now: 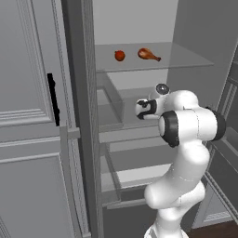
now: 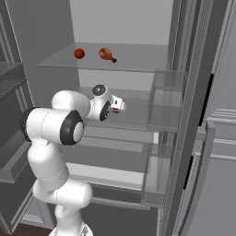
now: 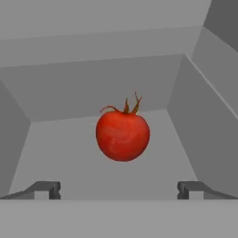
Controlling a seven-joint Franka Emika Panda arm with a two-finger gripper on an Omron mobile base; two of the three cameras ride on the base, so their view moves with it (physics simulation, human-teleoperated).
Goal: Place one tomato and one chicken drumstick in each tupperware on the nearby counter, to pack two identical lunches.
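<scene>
Gripper (image 3: 119,190) open wide, aimed into a grey fridge shelf (image 3: 107,153), jaws apart and touching nothing. Tomato (image 3: 122,135) ahead on that shelf, centred between the fingertips (image 3: 46,189) but beyond them, stem up. On the upper shelf (image 1: 186,58), a second tomato (image 1: 120,56) beside a drumstick (image 1: 148,54), apart.

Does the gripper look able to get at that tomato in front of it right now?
Probably yes. The gripper is open, and the tomato sits centred ahead of its fingertips on the bare shelf, with nothing between them.
</scene>
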